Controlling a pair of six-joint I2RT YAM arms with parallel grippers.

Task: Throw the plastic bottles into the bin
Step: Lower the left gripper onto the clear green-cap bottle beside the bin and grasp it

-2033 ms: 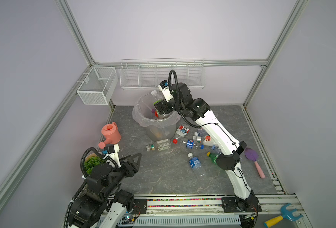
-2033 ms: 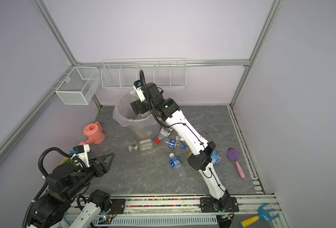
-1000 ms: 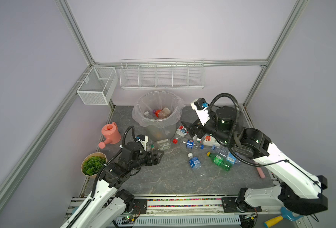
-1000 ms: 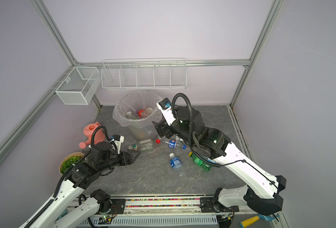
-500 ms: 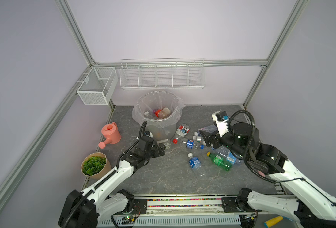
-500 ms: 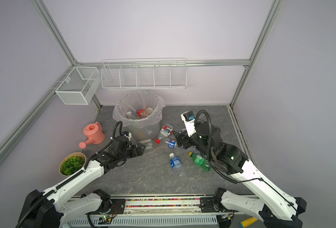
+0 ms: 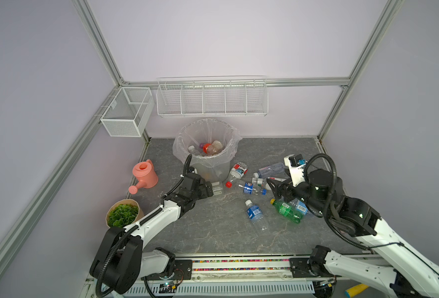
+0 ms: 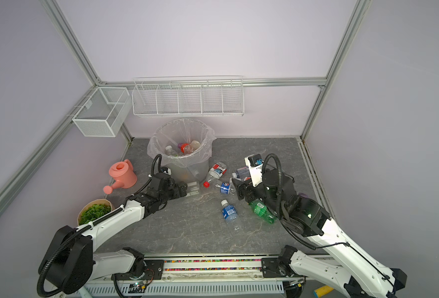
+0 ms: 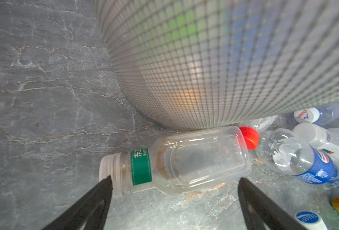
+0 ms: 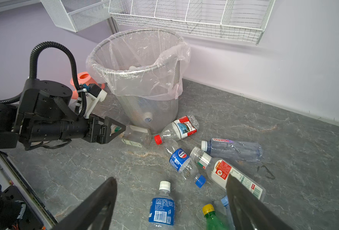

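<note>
- Left gripper (image 9: 174,181): fingers spread wide, empty, one tip at the cap of a clear green-labelled bottle (image 9: 194,161) lying against the bin (image 9: 224,59) foot.
- Right gripper (image 10: 170,179): fingers wide apart, empty, above loose bottles (image 10: 181,158) on floor (image 10: 244,123) beside bin.
- More bottles (image 7: 208,148) lie inside bin.

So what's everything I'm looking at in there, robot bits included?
round grey mesh bin lined with a clear plastic bag: one, grey, back centre of the floor
plastic bottles inside the bin: several, mostly clear, exact count hidden
plastic bottles on the floor: about eight, clear or green, lying right of the bin
pink plastic watering can: one, pink, left of the bin
beige pot of green leaves: one, front left
white wire baskets: two, white, on the walls
left gripper: one, black, open, fingertips at the square clear bottle by the bin's base
right gripper: one, black, open above the floor bottles
</note>
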